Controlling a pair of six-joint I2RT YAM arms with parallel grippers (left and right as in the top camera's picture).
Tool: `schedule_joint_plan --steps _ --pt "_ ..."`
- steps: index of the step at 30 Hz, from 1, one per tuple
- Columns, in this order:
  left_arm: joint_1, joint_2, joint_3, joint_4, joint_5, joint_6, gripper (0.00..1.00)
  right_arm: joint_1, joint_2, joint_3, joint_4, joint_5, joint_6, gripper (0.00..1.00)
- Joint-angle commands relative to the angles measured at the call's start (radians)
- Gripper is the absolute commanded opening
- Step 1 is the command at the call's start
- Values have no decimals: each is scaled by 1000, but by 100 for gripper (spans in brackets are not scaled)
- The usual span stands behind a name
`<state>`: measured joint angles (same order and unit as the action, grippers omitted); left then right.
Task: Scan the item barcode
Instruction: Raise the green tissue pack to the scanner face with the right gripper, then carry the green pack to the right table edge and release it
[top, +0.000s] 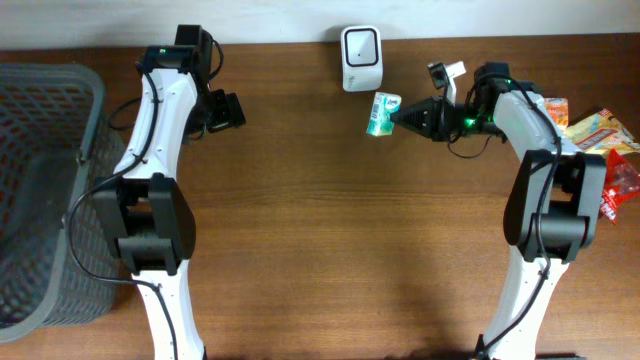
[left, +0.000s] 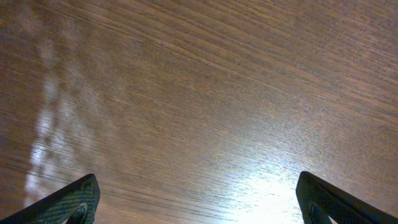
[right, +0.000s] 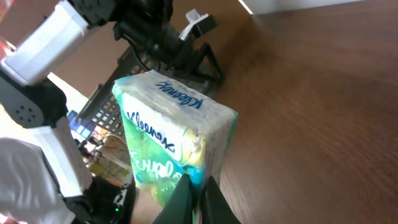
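Pinching a green Kleenex tissue pack (top: 381, 113) in the right gripper (top: 398, 116), clamped tight on one edge. Holding it just beside the white scanner (top: 360, 45) near the far edge of the bench (top: 320, 250), possibly lifted off the wood. Hovering the left gripper (top: 228, 110) wide apart over bare wood, well away from the pack.

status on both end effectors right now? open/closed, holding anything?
Left end effector: open, holding nothing.
Right end effector: closed on the Kleenex tissue pack.
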<state>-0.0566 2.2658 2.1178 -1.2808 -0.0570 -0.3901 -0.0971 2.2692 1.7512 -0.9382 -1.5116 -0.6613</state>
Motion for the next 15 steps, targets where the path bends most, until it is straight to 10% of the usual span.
schedule_joint_plan --steps 1,7,15 --pt "-1 -20 11 -2 -8 -13 99 14 -10 71 37 308 375 4" --pt "0 -20 11 -3 -8 -13 99 165 -36 271 46 1272 889 4" --pt "0 -20 11 -2 -8 -13 99 393 -31 279 620 1933 564 4"
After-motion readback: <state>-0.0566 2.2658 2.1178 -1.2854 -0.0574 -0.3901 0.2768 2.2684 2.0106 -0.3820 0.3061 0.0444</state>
